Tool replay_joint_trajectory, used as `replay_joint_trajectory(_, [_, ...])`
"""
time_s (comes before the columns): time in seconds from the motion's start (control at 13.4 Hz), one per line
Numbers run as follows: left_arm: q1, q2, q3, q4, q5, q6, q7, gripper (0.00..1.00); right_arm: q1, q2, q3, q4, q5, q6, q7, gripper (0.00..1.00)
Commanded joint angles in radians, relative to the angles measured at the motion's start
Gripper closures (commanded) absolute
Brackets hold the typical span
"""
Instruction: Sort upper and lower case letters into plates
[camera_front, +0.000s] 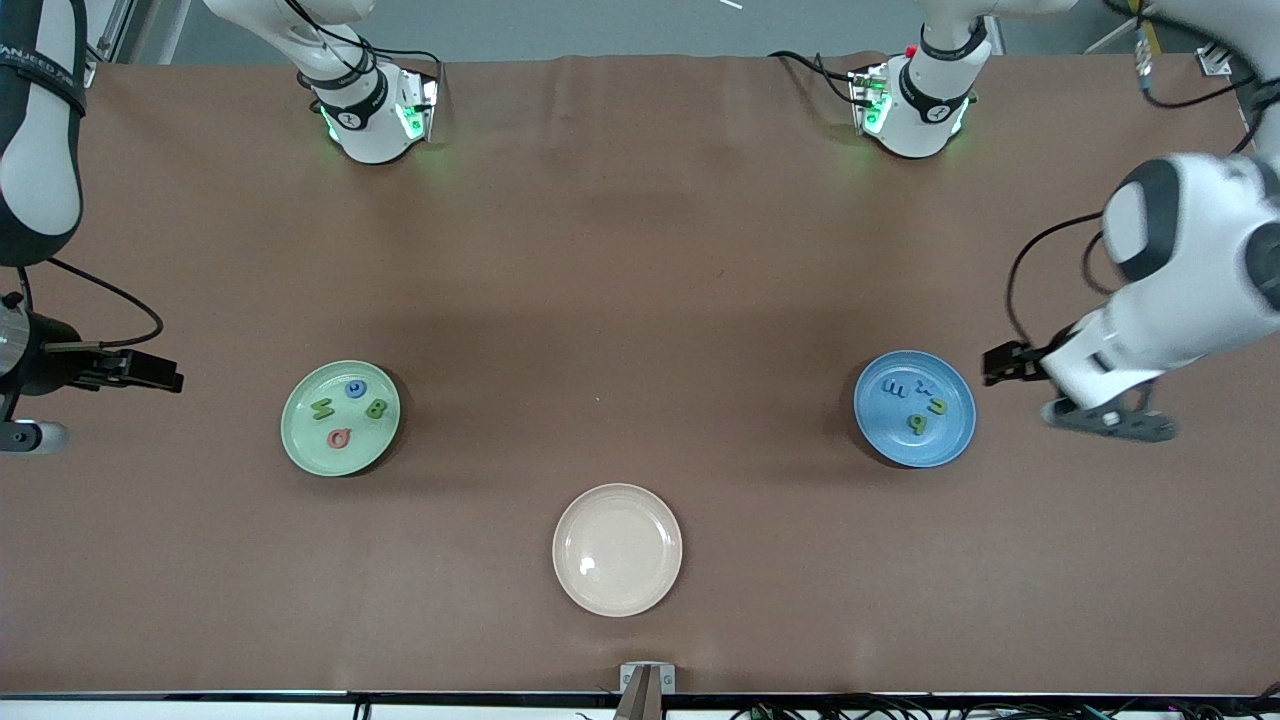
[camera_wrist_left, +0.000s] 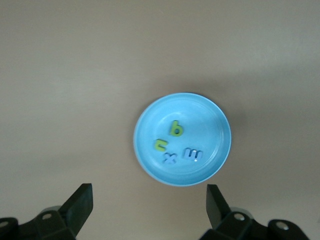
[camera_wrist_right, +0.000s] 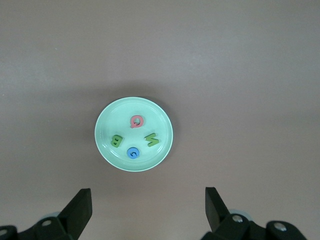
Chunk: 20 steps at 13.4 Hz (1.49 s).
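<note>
three plates are counted: one mint green plate, one blue plate, one cream plate. four letters are counted in the green plate, four in the blue plate. two grippers are seen, left gripper and right gripper.

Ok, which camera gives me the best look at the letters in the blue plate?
The left wrist view: it looks straight down on the blue plate, its four letters large and separate. The front view shows that plate smaller, letters harder to read. The right wrist view misses it.
</note>
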Motion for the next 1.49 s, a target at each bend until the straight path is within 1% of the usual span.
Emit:
replay_joint_trajectory(0.0, [0.004, -0.115, 0.002, -0.026, -0.006, -0.028, -0.115, 0.0, 0.001, -0.009, 0.002, -0.016, 0.009, 0.001, 0.0, 0.0])
replay_joint_trajectory(0.15, [0.004, -0.173, 0.001, -0.028, -0.006, -0.031, -0.149, 0.0, 0.002, -0.023, 0.002, -0.044, 0.008, 0.002, -0.001, 0.0])
replay_joint_trajectory(0.3, [0.002, -0.217, -0.002, -0.02, -0.003, -0.094, -0.15, 0.0, 0.002, -0.053, 0.002, -0.073, 0.008, -0.004, -0.001, 0.0])
replay_joint_trajectory(0.45, [0.004, -0.25, -0.001, 0.026, 0.011, -0.151, -0.14, 0.0, 0.001, -0.137, 0.002, -0.172, 0.008, 0.002, -0.001, 0.0])
replay_joint_trajectory(0.67, [0.002, -0.248, -0.004, 0.118, 0.011, -0.288, -0.16, 0.0, 0.002, -0.28, 0.001, -0.324, -0.006, 0.036, -0.006, 0.0])
replay_joint_trajectory(0.82, [0.002, -0.25, -0.004, 0.165, 0.012, -0.364, -0.152, 0.0, 0.001, -0.354, 0.001, -0.395, -0.008, 0.039, -0.006, 0.0])
replay_joint_trajectory(0.97, [0.004, -0.25, 0.001, 0.204, 0.011, -0.393, -0.149, 0.0, 0.004, -0.391, 0.001, -0.41, -0.009, 0.033, -0.008, 0.0])
replay_joint_trajectory(1.12, [0.005, -0.25, 0.004, 0.209, 0.012, -0.399, -0.15, 0.0, 0.004, -0.44, 0.002, -0.458, -0.009, 0.043, -0.006, 0.0])
replay_joint_trajectory(1.42, [0.024, -0.244, 0.002, 0.207, 0.012, -0.402, -0.15, 0.0, 0.004, -0.464, 0.002, -0.466, -0.009, 0.051, -0.006, 0.0])
